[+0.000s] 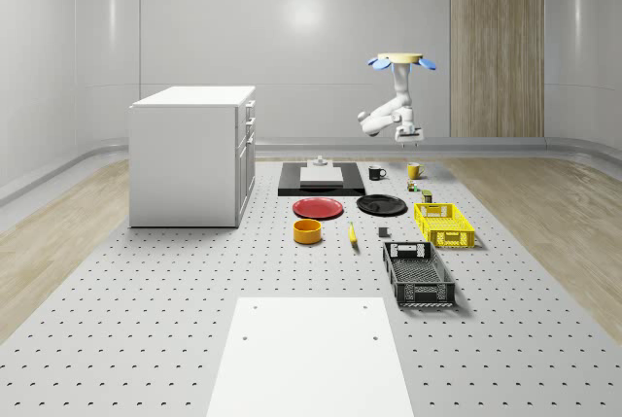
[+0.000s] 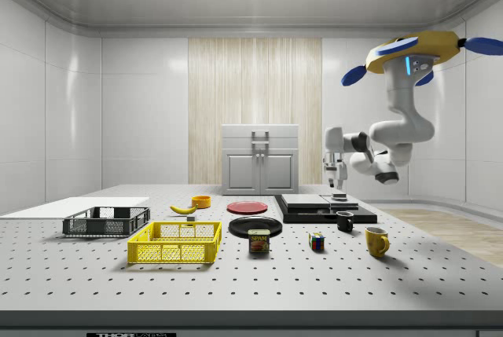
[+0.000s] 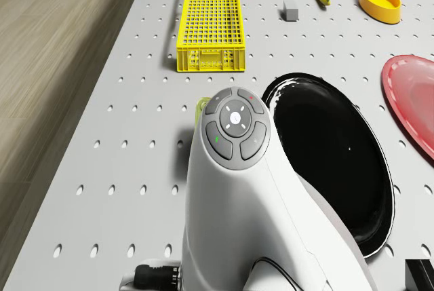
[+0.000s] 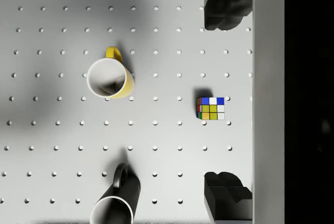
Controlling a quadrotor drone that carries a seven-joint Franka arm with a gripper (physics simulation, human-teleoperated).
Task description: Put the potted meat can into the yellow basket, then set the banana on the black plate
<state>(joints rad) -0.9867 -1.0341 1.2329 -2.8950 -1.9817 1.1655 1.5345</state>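
Well below the open claw (image 2: 335,185), the potted meat can (image 2: 259,242).

Potted meat can (image 2: 258,242) upright beside yellow basket (image 2: 175,243); banana (image 2: 183,210) beyond.

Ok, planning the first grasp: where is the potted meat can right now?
In the side view the potted meat can stands on the table just right of the yellow basket, in front of the black plate, left of the puzzle cube.

the drone (image 2: 415,48) hovers high above the table's (image 1: 146,339) far edge, arm (image 2: 397,129) bent downward, its hand (image 2: 335,184) pointing straight down with fingers (image 4: 225,7) spread apart, holding nothing.
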